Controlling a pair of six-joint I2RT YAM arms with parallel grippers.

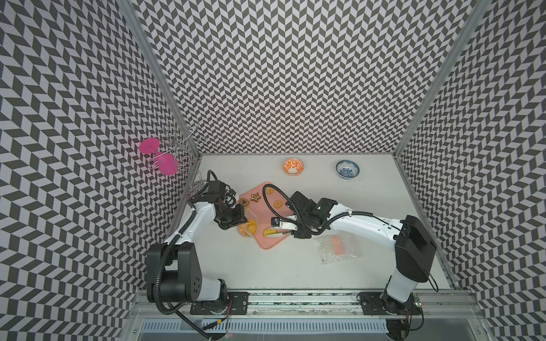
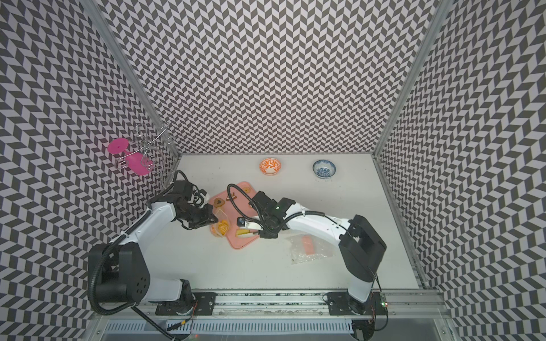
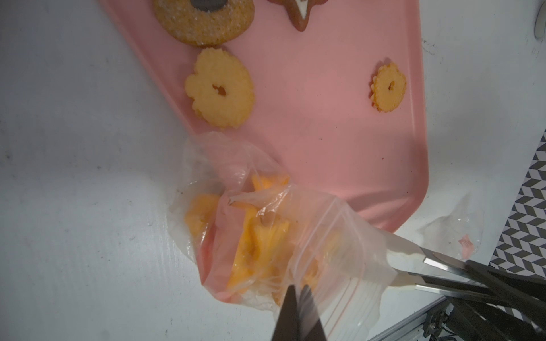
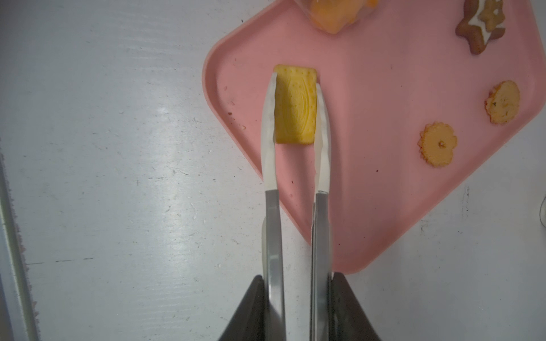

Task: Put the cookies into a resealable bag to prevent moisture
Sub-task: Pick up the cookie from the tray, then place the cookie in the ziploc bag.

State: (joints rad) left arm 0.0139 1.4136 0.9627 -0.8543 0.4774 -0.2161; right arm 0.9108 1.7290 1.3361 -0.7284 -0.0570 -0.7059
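1. Nearest the lens in the right wrist view are the black fingers (image 4: 254, 310) of the right gripper (image 4: 298, 280). They are drawn in narrow on the two steel handles of the tongs (image 4: 273, 236), hold those, and touch nothing else.
2. The tongs' white tips pinch a yellow rectangular cracker (image 4: 295, 106) by its long sides, over the pink tray (image 4: 384, 206) near one corner. We cannot tell whether the cracker is lifted or rests on the tray.
3. The left gripper (image 3: 298, 290) has its fingers (image 3: 288, 319) closed tight on the zip edge of the clear bag (image 3: 325, 236). The bag already holds several yellow-orange cookies (image 3: 260, 236) and sags over the tray's edge and the desk (image 3: 88, 206).
4. In both top views the clear bag lies at 9 o'clock from the cracker, just beside it. The cracker's long axis and the tongs both run along the 3-to-9 line, with the tips pointing toward 9, at the bag. The right arm carries the cracker and the left arm holds the bag. We judge that the coming move is a short push toward 9 o'clock into the mouth. We cannot tell how wide that mouth gapes.
5. Left on the tray, toward 12 o'clock from the cracker, are a brown star (image 4: 481, 23), a ring cookie (image 4: 438, 144) and a few other round ones.
6. A second bag (image 1: 338, 246) lies on the desk at about 3 o'clock, well apart from the tray.
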